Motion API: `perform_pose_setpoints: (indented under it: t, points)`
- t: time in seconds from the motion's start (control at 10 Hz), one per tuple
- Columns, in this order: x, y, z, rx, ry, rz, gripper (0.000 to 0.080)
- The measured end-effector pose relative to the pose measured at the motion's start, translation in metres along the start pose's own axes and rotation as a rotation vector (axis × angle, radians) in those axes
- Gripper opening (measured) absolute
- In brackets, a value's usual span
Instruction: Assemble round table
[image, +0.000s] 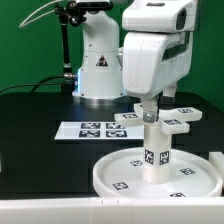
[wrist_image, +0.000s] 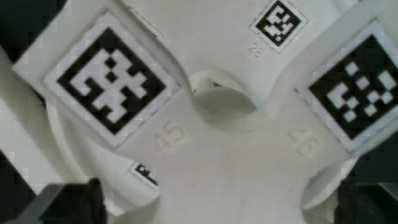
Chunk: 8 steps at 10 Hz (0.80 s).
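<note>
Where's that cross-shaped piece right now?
In the exterior view, the cross-shaped base sits atop the upright leg, centre-right, above the round disc.

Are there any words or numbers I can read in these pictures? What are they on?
No readable words, but embossed numbers on the cross-shaped base piece.
Triangle sign on the robot base: too small to read.
Black-and-white square tags on the marker board, cylinder leg, round disc and cross-shaped base piece: patterns only, no letters.

table (image: 30, 115): black | on it: marker board (image: 95, 129); round disc (image: 120, 172)
</note>
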<state>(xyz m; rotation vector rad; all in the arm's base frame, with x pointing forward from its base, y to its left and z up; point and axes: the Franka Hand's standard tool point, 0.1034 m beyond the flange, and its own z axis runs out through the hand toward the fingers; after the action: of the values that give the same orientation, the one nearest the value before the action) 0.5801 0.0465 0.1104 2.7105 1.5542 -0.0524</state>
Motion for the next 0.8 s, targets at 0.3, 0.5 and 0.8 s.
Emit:
perform_pose_setpoints:
  t: [0.3,0.5,0.8]
  points:
    - [-0.0008,0.0013,0.0051,-0.004,-0.002,0.001,0.0649]
    - [-0.0010,0.0017,0.0056,-0.003,-0.003,0.005,0.0649]
    - [-0.0028,0.0006,0.0065,0.002,-0.006,0.007,0.0442]
